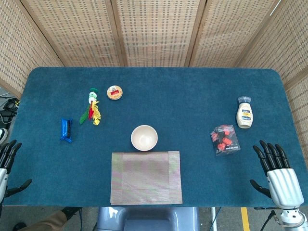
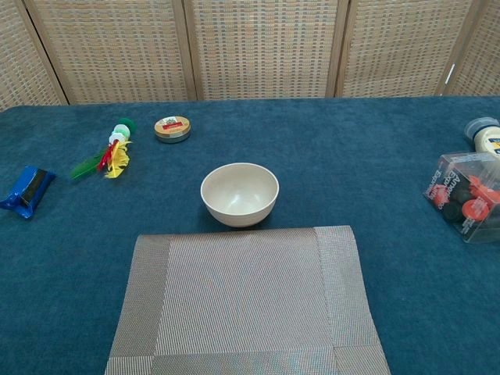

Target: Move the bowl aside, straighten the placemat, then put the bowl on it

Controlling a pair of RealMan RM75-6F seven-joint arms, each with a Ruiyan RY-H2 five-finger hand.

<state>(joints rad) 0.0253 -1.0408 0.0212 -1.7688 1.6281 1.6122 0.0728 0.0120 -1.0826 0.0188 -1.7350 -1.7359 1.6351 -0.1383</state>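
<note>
A: What is seen first?

B: A table [image 1: 192, 96] covered in dark blue felt-like cloth, with rounded far corners. A rectangular woven placemat [image 1: 146, 177] is laid flat at the near edge, ribbed in the middle, with plainer grey bands at its sides.

A: And the bowl?

B: A round, smooth cream bowl [image 1: 144, 137] is set upright just beyond the placemat's far edge, on the cloth, empty.

A: The robot hands?

B: The left robot hand [image 1: 7, 161] is held at the near left corner, the right robot hand [image 1: 276, 175] at the near right; on both, dark fingers are spread and nothing is held.

A: Smaller things?

B: A pale squeeze bottle [image 1: 244, 113], a clear box [image 1: 225, 140] of red pieces, a feathered toy [image 1: 91, 108], a blue wrapped bar [image 1: 66, 130] and a round flat tin [image 1: 115, 92].
</note>
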